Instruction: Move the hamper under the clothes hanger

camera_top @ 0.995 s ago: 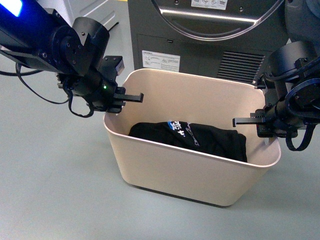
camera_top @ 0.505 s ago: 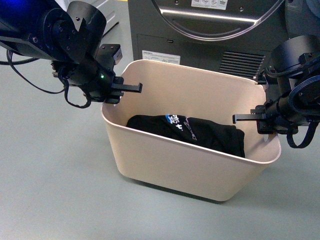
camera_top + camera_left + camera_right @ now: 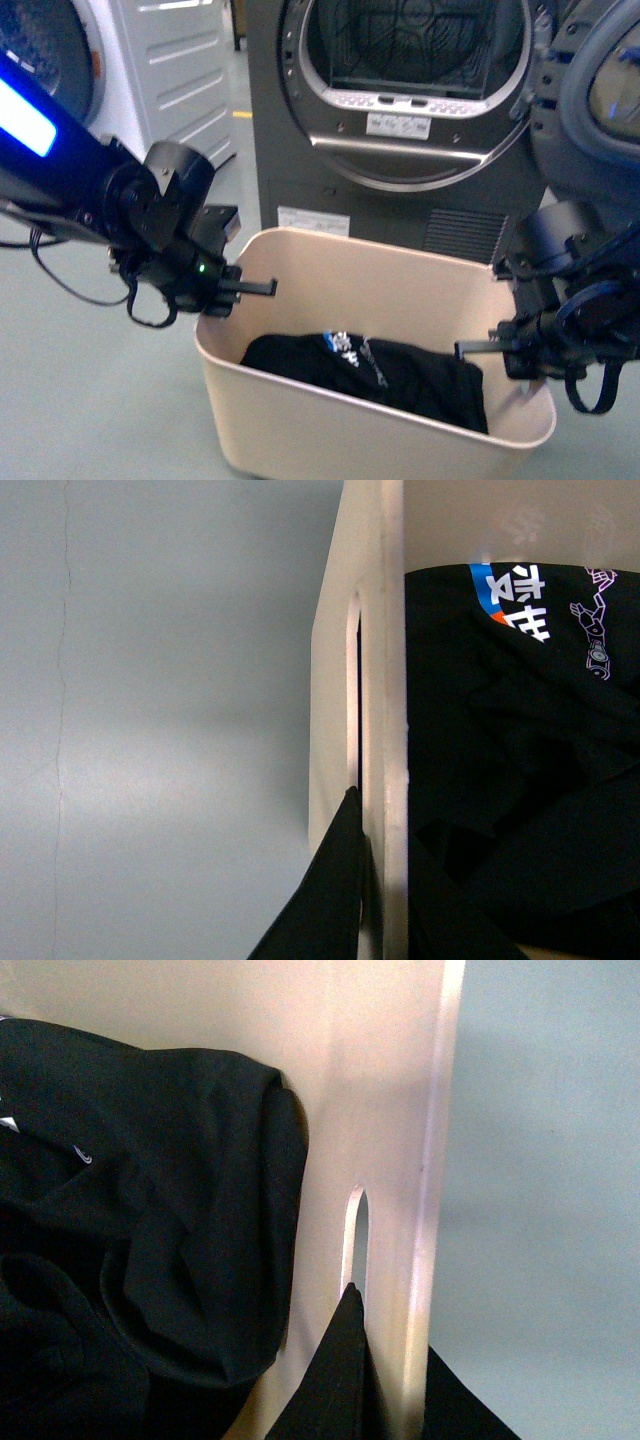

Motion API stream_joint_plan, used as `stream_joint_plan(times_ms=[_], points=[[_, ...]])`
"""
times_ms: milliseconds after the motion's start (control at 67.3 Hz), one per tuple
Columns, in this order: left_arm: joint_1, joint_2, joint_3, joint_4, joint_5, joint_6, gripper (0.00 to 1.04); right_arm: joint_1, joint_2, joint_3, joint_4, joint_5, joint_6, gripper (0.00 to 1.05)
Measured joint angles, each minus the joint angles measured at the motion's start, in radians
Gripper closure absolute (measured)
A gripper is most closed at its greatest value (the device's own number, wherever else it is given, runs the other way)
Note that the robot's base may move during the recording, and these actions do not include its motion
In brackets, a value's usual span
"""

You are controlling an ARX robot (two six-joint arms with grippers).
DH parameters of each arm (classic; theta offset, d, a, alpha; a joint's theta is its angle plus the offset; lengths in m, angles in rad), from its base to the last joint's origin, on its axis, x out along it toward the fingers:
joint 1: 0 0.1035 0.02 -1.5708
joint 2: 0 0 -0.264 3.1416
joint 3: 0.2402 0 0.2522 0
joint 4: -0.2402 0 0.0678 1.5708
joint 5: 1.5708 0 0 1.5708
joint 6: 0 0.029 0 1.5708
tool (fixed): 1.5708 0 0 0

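Note:
The hamper point(image 3: 300, 415) is a beige tub held up off the floor in front of a dark grey machine, with black clothes point(image 3: 400, 375) lying in it. My left gripper point(image 3: 225, 288) is shut on its left short end and my right gripper point(image 3: 515, 352) on its right short end. In the left wrist view the left gripper point(image 3: 385, 870) pinches the rim point(image 3: 392, 680) beside the slot handle point(image 3: 352, 690). The right wrist view has the right gripper point(image 3: 395, 1360) clamped on the wall point(image 3: 385, 1080) at its slot point(image 3: 356, 1225). The clothes hanger is out of view.
A dark grey washing machine point(image 3: 330, 190) with an open drum stands right behind the hamper, its round door point(image 3: 600, 90) swung out at the right. A white machine point(image 3: 170, 60) stands at the back left. Grey floor point(image 3: 60, 400) lies to the left.
The hamper and both grippers now sit lower in the front view, and the machine's open drum has come into view. Both grippers keep their hold on the hamper's ends.

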Motion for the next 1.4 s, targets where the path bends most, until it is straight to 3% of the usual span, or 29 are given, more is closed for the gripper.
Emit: stream_joint_plan(times_ms=[178,505,1396], points=[[0.028,0.000,-0.002,0.000,-0.015,0.000,1.01,0.026,0.000,0.000,0.001,-0.024,0.002,1.02],[-0.019,0.000,-0.001,0.000,0.009,0.000,1.01,-0.019,-0.008,0.000,0.003,0.018,-0.003,1.02],[-0.003,0.000,-0.002,0.000,0.003,0.000,1.01,-0.004,-0.009,-0.004,0.004,0.002,-0.006,1.02]])
